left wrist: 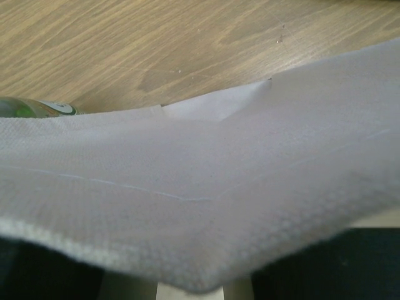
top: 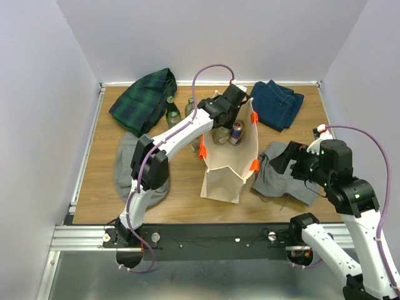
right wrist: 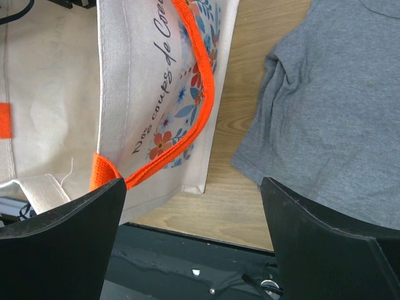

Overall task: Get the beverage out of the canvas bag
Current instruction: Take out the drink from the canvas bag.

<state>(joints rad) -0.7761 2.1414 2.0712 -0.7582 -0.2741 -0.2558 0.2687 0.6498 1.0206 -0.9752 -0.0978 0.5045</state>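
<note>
At canvas bag (top: 225, 175) rim | left hand (top: 225, 119): hidden, cannot tell | right hand (right wrist: 192, 187): apart

Coarse-woven canvas bag (top: 226, 178) stands on matt grained wood table (top: 100, 178).

The canvas bag (top: 224, 178) is beige with bright orange handles (right wrist: 200, 94); one face carries a blue-and-orange floral print and dark script. The bottles (top: 172, 112) are green glass, the plaid cloth (top: 142, 100) dark green and navy, the folded denim (top: 278, 103) blue, the T-shirt (right wrist: 331, 106) grey, the table (top: 181, 187) warm brown woodgrain.
</note>
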